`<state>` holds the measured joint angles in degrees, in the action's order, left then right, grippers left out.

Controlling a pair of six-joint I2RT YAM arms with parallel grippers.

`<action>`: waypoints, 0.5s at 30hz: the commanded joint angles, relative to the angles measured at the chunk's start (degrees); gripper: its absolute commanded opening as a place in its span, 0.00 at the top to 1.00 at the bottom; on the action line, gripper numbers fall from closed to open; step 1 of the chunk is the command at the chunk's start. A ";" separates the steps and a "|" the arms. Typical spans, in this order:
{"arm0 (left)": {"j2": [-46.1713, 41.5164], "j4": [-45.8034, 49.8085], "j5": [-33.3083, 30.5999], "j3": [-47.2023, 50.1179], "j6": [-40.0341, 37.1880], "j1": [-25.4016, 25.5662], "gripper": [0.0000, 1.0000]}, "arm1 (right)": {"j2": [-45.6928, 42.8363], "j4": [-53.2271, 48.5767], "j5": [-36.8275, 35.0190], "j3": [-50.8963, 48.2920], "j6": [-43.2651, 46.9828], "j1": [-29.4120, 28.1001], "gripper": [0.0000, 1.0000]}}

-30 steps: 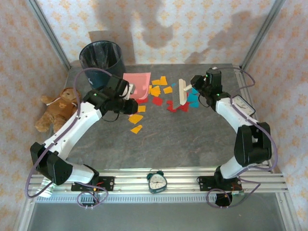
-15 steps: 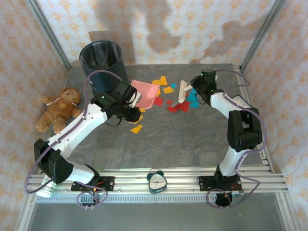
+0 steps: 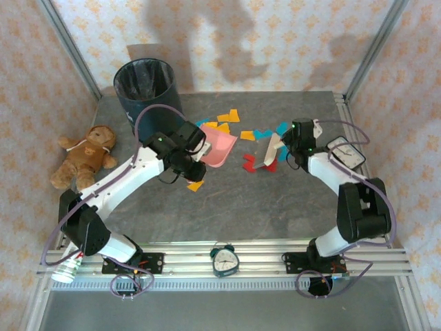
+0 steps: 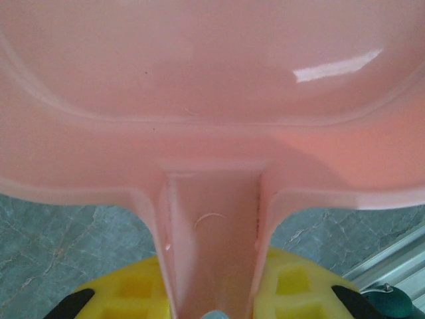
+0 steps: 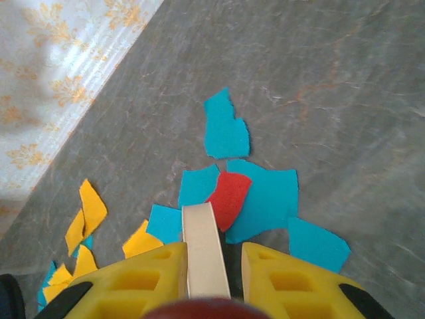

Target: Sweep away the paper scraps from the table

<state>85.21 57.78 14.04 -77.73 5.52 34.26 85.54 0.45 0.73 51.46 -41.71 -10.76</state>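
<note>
The paper scraps lie strewn over the far middle of the desk: yellow ones toward the back, teal ones just right of them, a few red ones nearer the front, and one orange piece apart on the near left. In the right wrist view, teal, red and yellow pieces lie flat on the grey stone surface just ahead of the tool. A pink dustpan sits tilted at the left edge of the scatter, its handle clenched between the left fingers. To the right, the right fingers are clamped on the pale handle of a small brush, whose head is among the red and teal scraps; from overhead it is hard to say whether its bristles touch the desk. A dark waste bin stands at the far left corner, a teddy bear lies at the left edge, and an alarm clock rests on the near rail between the arm bases.
</note>
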 commanded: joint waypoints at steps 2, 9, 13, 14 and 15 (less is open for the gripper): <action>0.79 1.98 -1.87 -0.58 -2.63 1.45 1.00 | -6.92 -6.69 -5.30 -3.70 2.01 -1.21 1.00; 3.71 4.49 -3.69 -2.25 -5.90 4.34 1.00 | -15.23 -3.75 1.25 -5.27 6.69 -1.36 1.00; 6.82 7.77 -6.08 -4.20 -7.92 5.91 1.00 | -17.41 -4.29 4.50 -3.01 10.10 -1.36 1.00; 7.50 8.29 -6.41 -4.52 -8.70 6.43 1.00 | -19.14 -5.22 4.79 -2.33 11.17 -1.36 1.00; 8.01 8.84 -6.83 -4.61 -9.32 6.85 1.00 | -19.56 -6.33 4.50 -1.64 12.32 -1.36 1.00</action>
<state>92.31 62.48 10.55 -80.31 -0.56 40.12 68.75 -5.08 3.90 46.41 -33.71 -11.86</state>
